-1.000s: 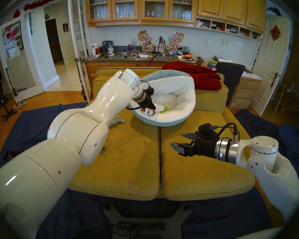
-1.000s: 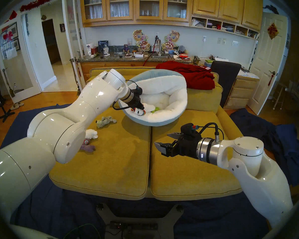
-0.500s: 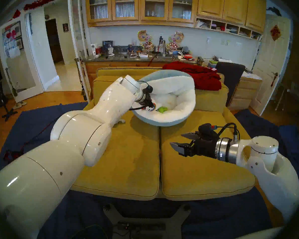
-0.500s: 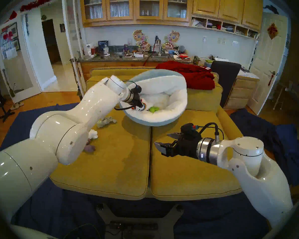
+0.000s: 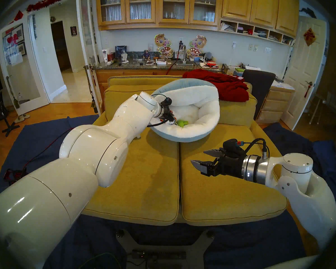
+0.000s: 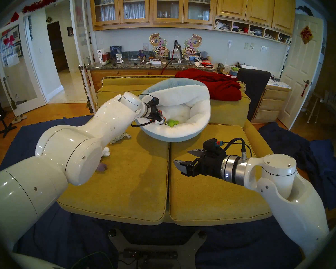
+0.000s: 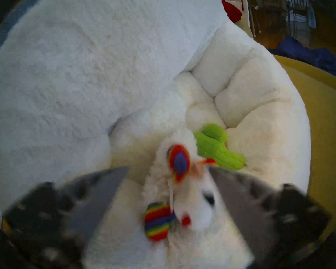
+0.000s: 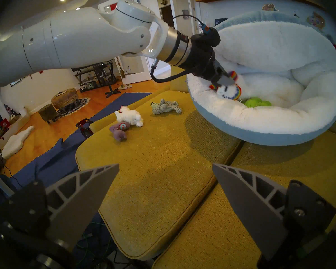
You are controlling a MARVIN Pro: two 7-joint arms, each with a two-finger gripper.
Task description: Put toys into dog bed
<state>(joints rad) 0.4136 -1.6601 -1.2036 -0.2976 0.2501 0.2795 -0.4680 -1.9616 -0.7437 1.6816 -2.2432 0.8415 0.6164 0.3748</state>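
Over the bed's [image 5: 184, 134] near left rim in the head views, the left gripper [image 5: 172, 120] sits by the cactus [image 5: 182, 123]; its wrist view, blurred, shows fingers [image 7: 105, 187] apparently spread around the llama [image 7: 190, 200]; the right wrist view shows the right gripper [image 8: 165, 175] open, three toys [image 8: 129, 116] far left.

dog bed [image 8: 260, 125] is fluffy white fleece inside, matt pale blue cloth outside; llama [image 7: 192, 204] and cactus [image 7: 213, 144] are plush, sofa cushions [image 5: 144, 185] a coarse mustard weave, arms [image 5: 47, 194] glossy white plastic

5 toys [image 8: 129, 116], 1 dog bed [image 8: 260, 125]
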